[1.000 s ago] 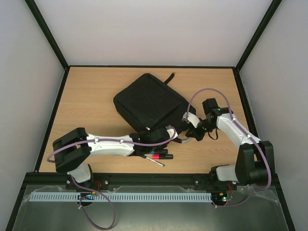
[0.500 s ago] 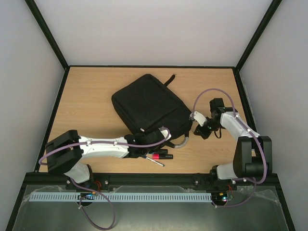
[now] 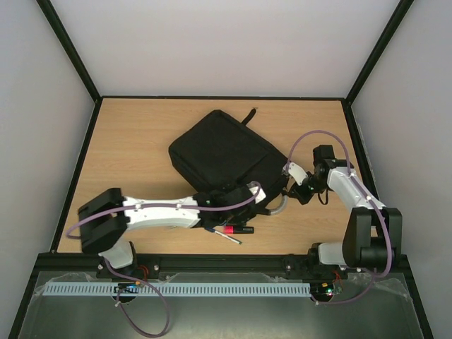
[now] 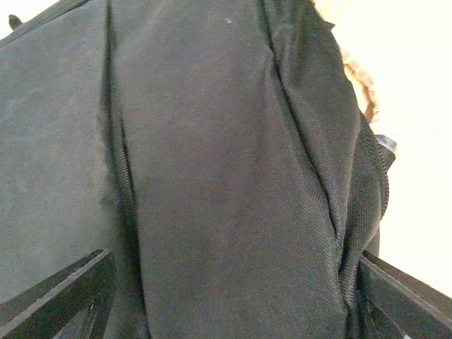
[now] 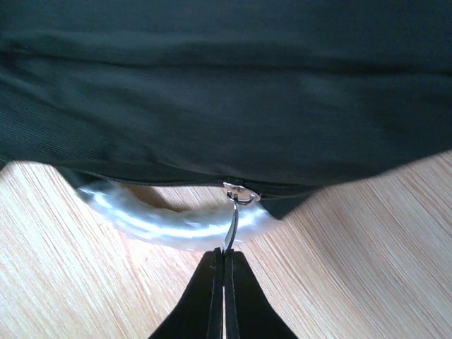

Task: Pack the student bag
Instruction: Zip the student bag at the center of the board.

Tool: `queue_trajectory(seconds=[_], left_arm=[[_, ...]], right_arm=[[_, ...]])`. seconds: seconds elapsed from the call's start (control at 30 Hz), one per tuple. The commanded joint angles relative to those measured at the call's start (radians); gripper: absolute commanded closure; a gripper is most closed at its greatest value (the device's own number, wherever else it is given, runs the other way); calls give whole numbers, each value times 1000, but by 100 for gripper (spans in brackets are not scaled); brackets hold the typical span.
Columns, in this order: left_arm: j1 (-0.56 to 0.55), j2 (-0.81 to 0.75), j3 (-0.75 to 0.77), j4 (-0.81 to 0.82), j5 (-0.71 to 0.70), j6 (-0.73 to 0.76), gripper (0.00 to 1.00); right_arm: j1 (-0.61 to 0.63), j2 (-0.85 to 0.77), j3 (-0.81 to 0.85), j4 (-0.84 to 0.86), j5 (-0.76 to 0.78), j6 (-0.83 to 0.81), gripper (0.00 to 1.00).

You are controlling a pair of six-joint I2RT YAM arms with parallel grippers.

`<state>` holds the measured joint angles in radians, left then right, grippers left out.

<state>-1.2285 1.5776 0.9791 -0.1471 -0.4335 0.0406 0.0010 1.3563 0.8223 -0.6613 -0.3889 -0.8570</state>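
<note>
The student bag (image 3: 224, 157) is a large black backpack lying flat in the middle of the table. Its black fabric (image 4: 212, 141) fills the left wrist view. My left gripper (image 3: 236, 198) rests at the bag's near edge, and its fingers (image 4: 63, 293) stand wide open on either side of the fabric, gripping nothing. My right gripper (image 5: 224, 251) is shut on the metal zipper pull (image 5: 232, 222) at the bag's (image 5: 226, 85) near right corner. The grey handle loop (image 5: 162, 220) curves just under that zipper. From above, the right gripper (image 3: 293, 185) sits beside the handle loop (image 3: 277, 205).
A black marker (image 3: 244, 229) with a red cap and a thin pen (image 3: 231, 239) lie on the wood close to the left wrist, in front of the bag. A black strap (image 3: 248, 115) trails off the bag's far corner. A black frame rims the table (image 3: 134, 141).
My left gripper has opened from shut to wide at the bag's near edge. The right gripper has drawn to the right with the zipper pull, and the bag has shifted slightly.
</note>
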Motion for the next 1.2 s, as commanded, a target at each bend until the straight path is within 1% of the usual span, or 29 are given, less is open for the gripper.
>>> queue_trajectory(seconds=[0.0, 0.13, 0.2, 0.23, 0.33, 0.4, 0.5, 0.57, 0.63, 0.77, 0.83, 0.97, 1.07, 1.17], left_arm=[[14, 140, 147, 50, 66, -76, 10], [26, 222, 224, 52, 116, -116, 9], [26, 231, 241, 61, 163, -119, 1], [26, 222, 239, 66, 195, -116, 1], [23, 171, 204, 64, 217, -108, 1], [24, 107, 158, 61, 214, -110, 1], [40, 3, 81, 106, 214, -158, 1], [51, -13, 68, 139, 212, -218, 1], [63, 32, 113, 129, 213, -276, 1], [63, 184, 263, 87, 210, -367, 1], [63, 240, 316, 74, 181, -401, 1], [64, 307, 346, 112, 145, -422, 8], [66, 360, 376, 106, 141, -415, 13], [66, 383, 381, 104, 167, -406, 23]], right_arm=[[-4, -50, -24, -99, -11, -17, 99], [-4, -61, -34, -101, -18, -17, 99], [-5, -61, -36, -100, -16, -17, 99], [-4, -61, -37, -101, -16, -17, 99], [-5, -65, -36, -101, -11, -17, 99], [-4, -71, -36, -100, -4, -19, 99], [-4, -78, -38, -101, -5, -20, 99], [-4, -82, -36, -105, -10, -18, 99], [-4, -87, -35, -107, -16, -13, 99], [-4, -92, -43, -101, -24, 2, 99], [-4, -91, -44, -101, -24, 6, 99], [-4, -97, -37, -111, -44, 15, 99], [-4, -94, -30, -119, -51, 18, 99], [-4, -92, -30, -117, -46, 18, 99]])
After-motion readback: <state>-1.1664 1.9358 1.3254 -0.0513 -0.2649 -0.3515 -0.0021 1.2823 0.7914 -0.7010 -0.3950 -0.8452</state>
